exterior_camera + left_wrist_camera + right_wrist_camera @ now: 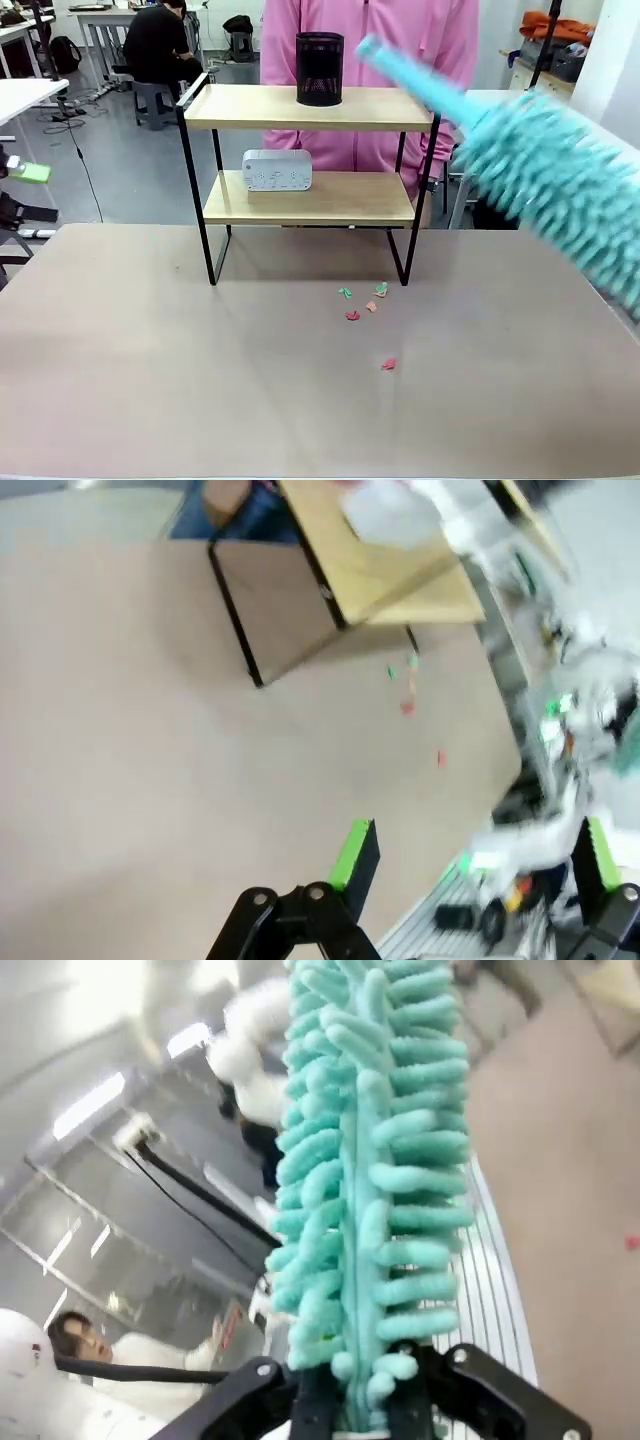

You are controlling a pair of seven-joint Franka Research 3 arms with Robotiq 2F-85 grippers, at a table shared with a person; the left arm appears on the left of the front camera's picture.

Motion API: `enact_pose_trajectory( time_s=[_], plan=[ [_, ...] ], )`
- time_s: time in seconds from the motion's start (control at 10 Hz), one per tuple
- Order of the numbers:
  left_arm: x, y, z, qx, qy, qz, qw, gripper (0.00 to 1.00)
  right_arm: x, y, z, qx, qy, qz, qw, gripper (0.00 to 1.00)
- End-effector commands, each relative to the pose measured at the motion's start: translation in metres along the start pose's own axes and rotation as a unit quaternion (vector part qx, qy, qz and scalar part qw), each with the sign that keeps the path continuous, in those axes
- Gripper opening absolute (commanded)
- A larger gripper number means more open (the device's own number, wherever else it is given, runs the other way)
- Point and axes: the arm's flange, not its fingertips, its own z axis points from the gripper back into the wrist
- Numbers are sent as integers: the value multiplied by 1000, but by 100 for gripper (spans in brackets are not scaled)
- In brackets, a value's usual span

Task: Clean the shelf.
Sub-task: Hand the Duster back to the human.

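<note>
The shelf (pixel 250 108) stands at the far middle of the table, with a black mesh cup (pixel 319 68) on its top board and a white device (pixel 277 170) on the lower board. A turquoise fluffy duster (pixel 550 185) slants in from the right, blurred, its handle tip reaching over the top board's right end. In the right wrist view my right gripper (pixel 355 1400) is shut on the duster (pixel 370 1160). My left gripper (pixel 478 865) is open above the table with nothing between its fingers, and the shelf (pixel 390 575) lies far ahead of it.
Small coloured scraps (pixel 365 305) lie on the table in front of the shelf, also seen as scraps (pixel 408 680) in the left wrist view. A person in a pink top (pixel 370 40) stands right behind the shelf. Other tables stand farther off.
</note>
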Motion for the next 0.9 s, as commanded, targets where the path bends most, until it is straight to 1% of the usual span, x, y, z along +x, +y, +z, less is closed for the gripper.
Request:
enact_pose_trajectory(
  time_s=[0.0, 0.1, 0.2, 0.3, 0.4, 0.5, 0.7, 0.8],
  plan=[
    [5, -27, 5, 11, 71, -50, 996, 100, -2, -13, 32, -9, -121, 7, 993, 0],
    [5, -27, 5, 11, 71, -50, 996, 100, -12, -20, 51, -13, -181, -2, 983, 0],
    [5, -27, 5, 11, 71, -50, 996, 100, -25, -35, 69, -62, -232, -50, 969, 0],
    [5, -27, 5, 11, 71, -50, 996, 100, -36, -56, 80, -70, -272, -94, 955, 0],
    [5, -27, 5, 11, 71, -50, 996, 100, -49, -78, 83, -89, -278, -149, 945, 0],
    [5, -27, 5, 11, 71, -50, 996, 100, -60, -100, 83, -108, -265, -198, 937, 0],
    [5, -27, 5, 11, 71, -50, 996, 100, -74, -128, 84, -108, -259, -239, 930, 0],
    [5, -27, 5, 11, 71, -50, 996, 100, -76, -136, 84, -122, -258, -259, 923, 0]
  ],
)
